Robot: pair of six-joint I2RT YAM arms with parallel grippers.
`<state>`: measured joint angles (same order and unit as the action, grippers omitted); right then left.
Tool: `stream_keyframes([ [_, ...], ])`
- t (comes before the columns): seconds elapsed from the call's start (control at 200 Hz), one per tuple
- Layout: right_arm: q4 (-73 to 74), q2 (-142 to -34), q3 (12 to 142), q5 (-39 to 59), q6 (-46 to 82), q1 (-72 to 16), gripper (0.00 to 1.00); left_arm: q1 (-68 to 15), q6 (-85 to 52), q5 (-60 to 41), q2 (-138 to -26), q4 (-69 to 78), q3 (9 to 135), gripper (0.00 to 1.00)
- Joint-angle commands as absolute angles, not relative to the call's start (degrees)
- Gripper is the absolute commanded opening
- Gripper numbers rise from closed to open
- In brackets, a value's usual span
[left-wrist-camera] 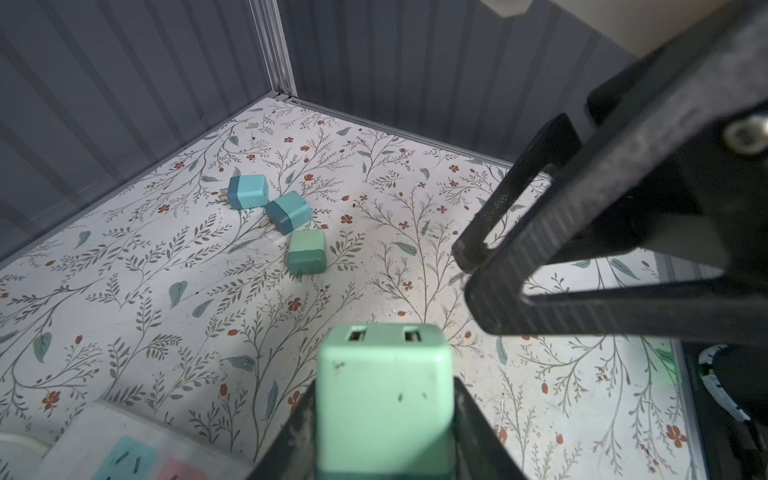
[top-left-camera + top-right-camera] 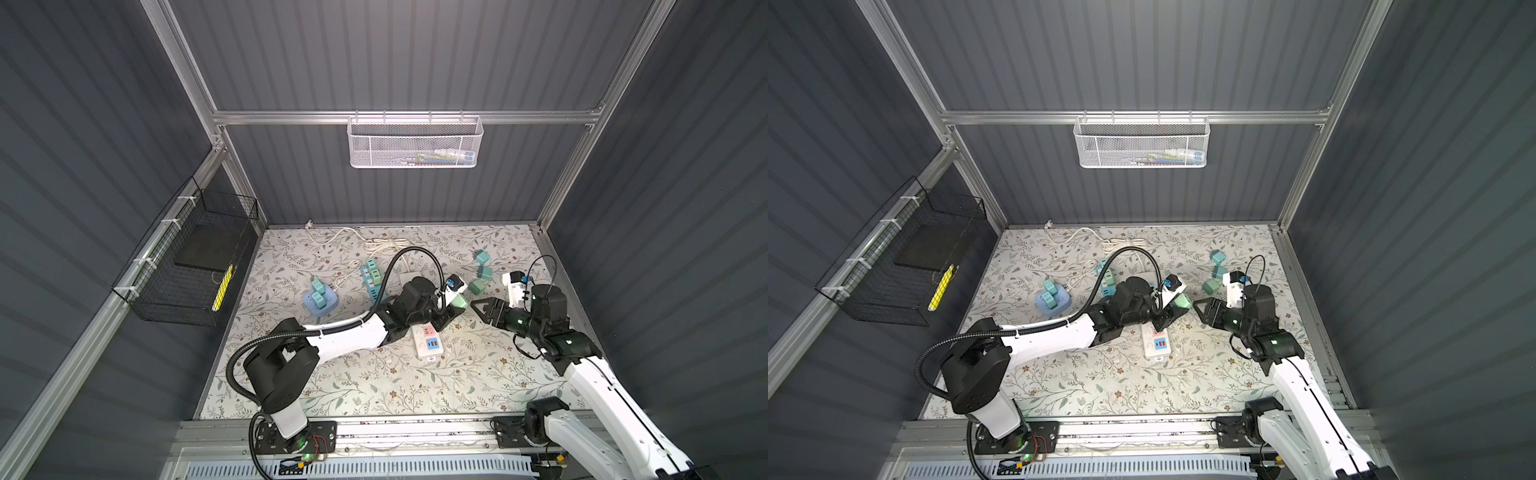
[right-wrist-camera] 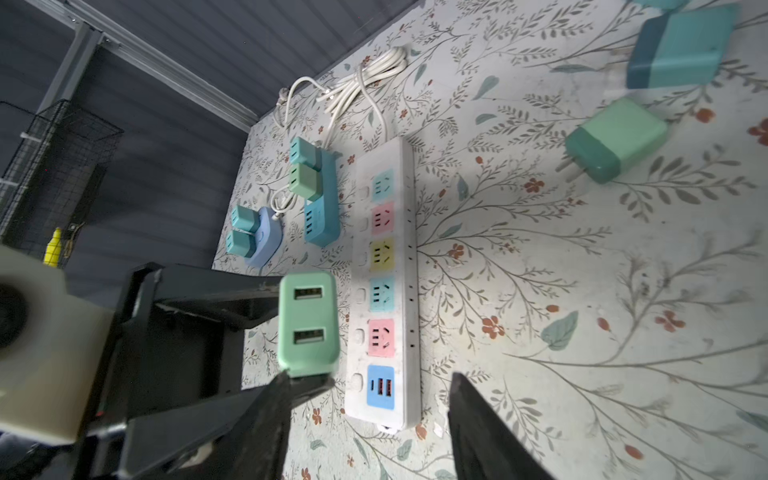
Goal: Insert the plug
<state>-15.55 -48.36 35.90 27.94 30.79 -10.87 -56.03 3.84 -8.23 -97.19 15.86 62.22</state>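
Left gripper [image 1: 384, 399] is clamped on a mint-green USB charger plug [image 3: 307, 324], holding it in the air near the white power strip [image 3: 409, 232]. The plug's USB ports point outward, and its darker prong end seems tucked back toward the palm. That is probably why the right gripper [image 2: 478, 308] hovers just beside it, fingers parted and empty, placed for a handover. The right wrist view shows the strip's coloured sockets, all free; in both top views the left arm hides most of them. Only the left wrist view shows the plug's dark band, deep between the fingers.
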Motion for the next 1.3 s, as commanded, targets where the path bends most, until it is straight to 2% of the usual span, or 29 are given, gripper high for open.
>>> stream_keyframes([
  [0.0,-13.1,-50.3,37.4,32.3,29.5,-12.2,0.62,-56.0,2.7,-10.0,-96.4,16.9,61.3,0.16],
  [0.24,-10.6,-54.7,38.7,33.2,29.2,-15.0,0.60,-55.8,3.1,-10.6,-95.7,16.5,61.7,0.16],
  [0.635,-8.7,-56.9,39.2,33.0,29.9,-17.3,0.28,-55.6,3.5,-10.8,-94.3,17.0,60.5,0.19],
  [0.876,-6.6,-57.3,38.8,33.1,30.6,-17.4,0.22,-55.6,3.4,-10.4,-93.3,17.3,59.7,0.25],
  [1.001,-5.8,-58.0,38.9,32.0,30.7,-17.5,0.21,-55.5,3.3,-9.5,-92.7,17.1,59.4,0.38],
  [1.106,-5.0,-59.1,39.4,29.9,30.0,-18.1,0.21,-55.2,3.4,-7.9,-91.8,16.3,59.1,0.58],
  [1.296,-2.2,-63.2,40.9,23.6,28.1,-20.8,0.20,-52.9,0.2,-0.9,-84.6,16.9,53.9,0.72],
])
